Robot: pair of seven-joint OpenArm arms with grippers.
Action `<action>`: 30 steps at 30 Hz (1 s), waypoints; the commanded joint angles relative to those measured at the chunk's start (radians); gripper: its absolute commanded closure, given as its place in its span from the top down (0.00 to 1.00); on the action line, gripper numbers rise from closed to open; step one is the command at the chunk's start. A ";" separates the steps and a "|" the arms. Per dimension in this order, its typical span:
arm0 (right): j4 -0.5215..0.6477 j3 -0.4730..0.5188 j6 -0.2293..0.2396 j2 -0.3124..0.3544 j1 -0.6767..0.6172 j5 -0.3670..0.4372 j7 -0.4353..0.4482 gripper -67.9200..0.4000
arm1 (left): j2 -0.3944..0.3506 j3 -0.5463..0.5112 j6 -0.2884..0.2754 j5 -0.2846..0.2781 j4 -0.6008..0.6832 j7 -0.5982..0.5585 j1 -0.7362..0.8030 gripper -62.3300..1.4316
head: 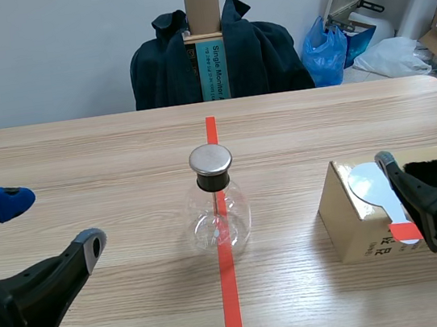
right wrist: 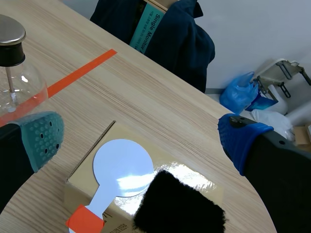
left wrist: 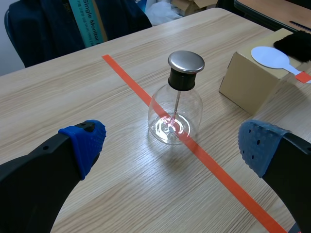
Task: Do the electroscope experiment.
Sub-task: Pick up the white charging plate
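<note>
At three o'clock from the electroscope (head: 218, 204), the right tool (right wrist: 141, 141) hangs released over the cardboard box (head: 345, 223); I'd pinch the white paddle (right wrist: 121, 167) by its orange handle (right wrist: 85, 221). Left tool (left wrist: 171, 143) gapes too.

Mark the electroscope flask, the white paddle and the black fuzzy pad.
electroscope flask (left wrist: 176, 104): left wrist view, glass bulb just below the stopper.
white paddle (right wrist: 122, 168): right wrist view, middle of its disc.
black fuzzy pad (right wrist: 179, 205): right wrist view, middle of the fuzz.
</note>
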 commanded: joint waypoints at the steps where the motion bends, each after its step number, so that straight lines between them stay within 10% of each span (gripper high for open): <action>1: 0.019 0.006 -0.037 0.002 0.006 0.011 0.072 1.00 | 0.000 0.000 0.002 -0.006 0.011 -0.023 -0.003 0.94; 30: 0.019 0.006 -0.045 0.002 0.006 0.010 0.056 1.00 | 0.000 0.000 0.002 -0.005 0.011 -0.039 -0.003 0.94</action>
